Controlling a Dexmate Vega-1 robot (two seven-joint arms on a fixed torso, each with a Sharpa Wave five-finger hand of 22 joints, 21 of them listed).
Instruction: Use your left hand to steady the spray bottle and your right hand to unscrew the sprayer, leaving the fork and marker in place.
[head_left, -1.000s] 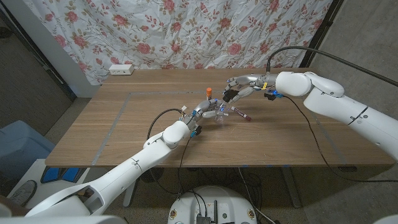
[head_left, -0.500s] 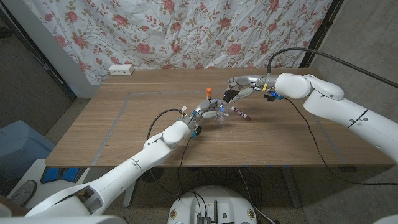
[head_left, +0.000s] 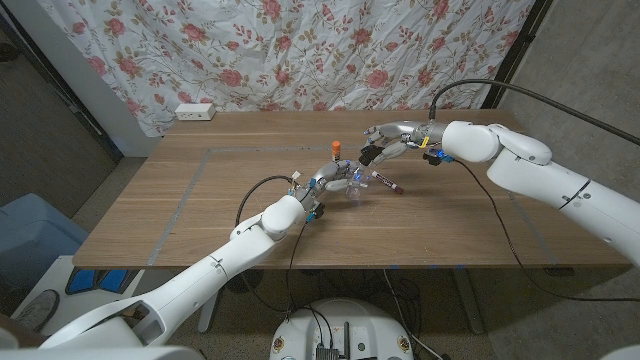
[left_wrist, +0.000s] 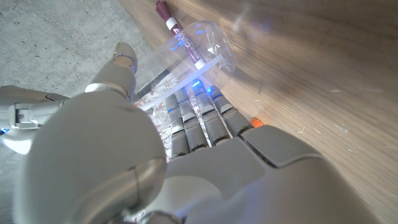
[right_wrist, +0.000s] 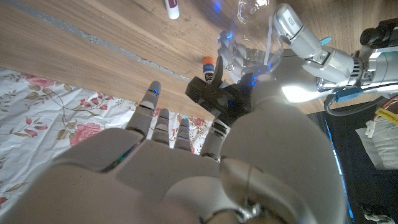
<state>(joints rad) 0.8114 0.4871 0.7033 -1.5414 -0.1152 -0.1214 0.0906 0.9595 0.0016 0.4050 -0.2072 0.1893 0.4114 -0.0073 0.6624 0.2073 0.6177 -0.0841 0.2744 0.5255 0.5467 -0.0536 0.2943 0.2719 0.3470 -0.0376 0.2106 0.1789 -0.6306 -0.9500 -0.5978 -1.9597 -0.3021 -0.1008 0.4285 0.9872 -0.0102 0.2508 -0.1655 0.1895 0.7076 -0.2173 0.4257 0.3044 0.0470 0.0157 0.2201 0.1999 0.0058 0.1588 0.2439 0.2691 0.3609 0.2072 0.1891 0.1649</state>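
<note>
While the left arm reaches in from the near corner, the left hand (head_left: 322, 181) grips the clear bottle (head_left: 349, 186) at mid-surface. Left wrist view: fingers (left_wrist: 198, 121) wrapped against the transparent bottle (left_wrist: 196, 53), thumb on its other side, dip tube visible through the plastic. Bottle leans over rather than standing straight, as far as the head view tells.

Just beyond it, the marker (head_left: 387, 183) lies flat on the surface (head_left: 200, 200), dark red cap, at a slant, just to the robot's right of the bottle. Same marker seen through and past the bottle in the left wrist view (left_wrist: 177, 31).

A small orange-capped item (head_left: 337, 147) stands upright just behind the left hand; too small to identify. Shows again in the right wrist view (right_wrist: 208, 66).

Right hand (head_left: 385, 142) sits over the bottle's top end, at the black sprayer (head_left: 368, 153). Right wrist view: fingers (right_wrist: 168, 124) curl toward the black sprayer (right_wrist: 214, 93); whether they grasp it, and how firmly, cannot be told.

Farther back, a white power strip (head_left: 195, 112) lies at the surface's far left edge. Behind that hangs a floral curtain (head_left: 300, 50).
</note>
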